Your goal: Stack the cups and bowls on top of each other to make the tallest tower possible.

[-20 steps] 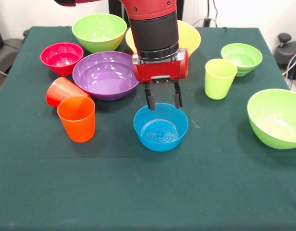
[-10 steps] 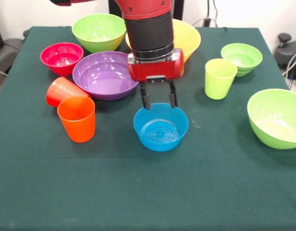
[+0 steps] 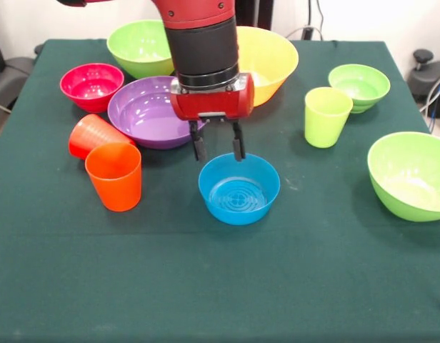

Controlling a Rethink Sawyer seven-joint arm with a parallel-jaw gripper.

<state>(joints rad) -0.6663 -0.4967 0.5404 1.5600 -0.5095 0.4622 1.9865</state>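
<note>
Green-clothed table (image 3: 206,286), white wall (image 3: 363,18)

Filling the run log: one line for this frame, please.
gripper: open, empty, above far rim of blue bowl | orange cup: upright, unstacked | red cup: on side | tower: none

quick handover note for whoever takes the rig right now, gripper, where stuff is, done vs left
Gripper: open, empty, above the table by the blue bowl's far rim.
Orange cup upright; red cup on its side behind it.
Purple bowl, magenta bowl and yellow bowl further back; green cup and three green bowls apart.
Done: nothing stacked.
Left: the whole tower.
</note>
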